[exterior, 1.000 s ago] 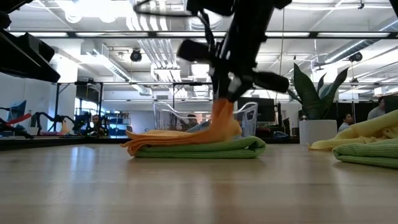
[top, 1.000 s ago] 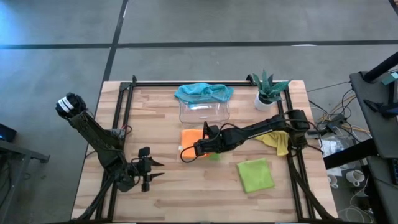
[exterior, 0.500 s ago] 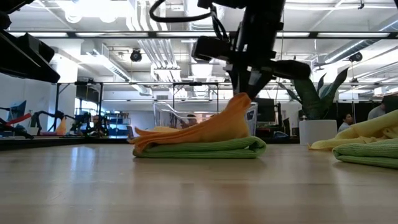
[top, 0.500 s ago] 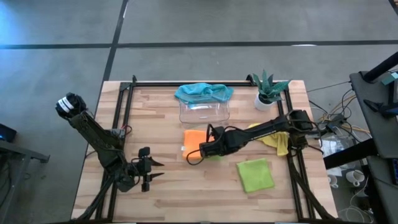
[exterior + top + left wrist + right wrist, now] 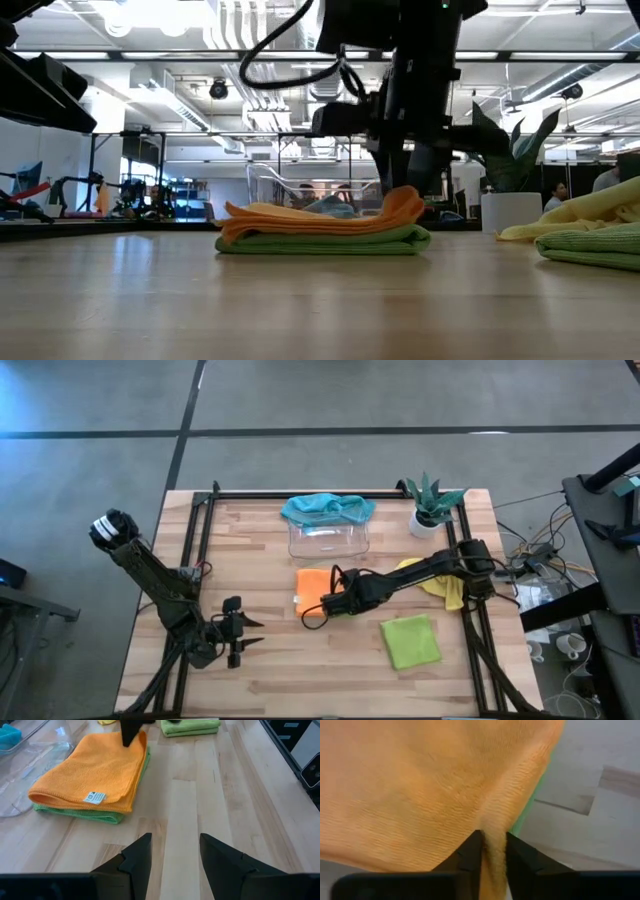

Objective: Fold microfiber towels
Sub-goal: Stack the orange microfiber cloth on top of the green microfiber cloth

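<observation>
The right gripper (image 5: 322, 606) sits at the 5 o'clock corner of the orange towel (image 5: 311, 585), its fingers (image 5: 470, 851) a narrow gap apart with a ridge of orange pile between them; whether they grip or are letting go, I cannot tell. The towel's bulk runs toward 11 o'clock from that gripper, long axis 9 to 3. It lies folded flat on a folded lime green towel (image 5: 320, 241), mid-table, at 6 o'clock from the clear tray (image 5: 328, 539). The left gripper (image 5: 243, 632), jaws apart and empty, waits well off at 8 o'clock.
</observation>
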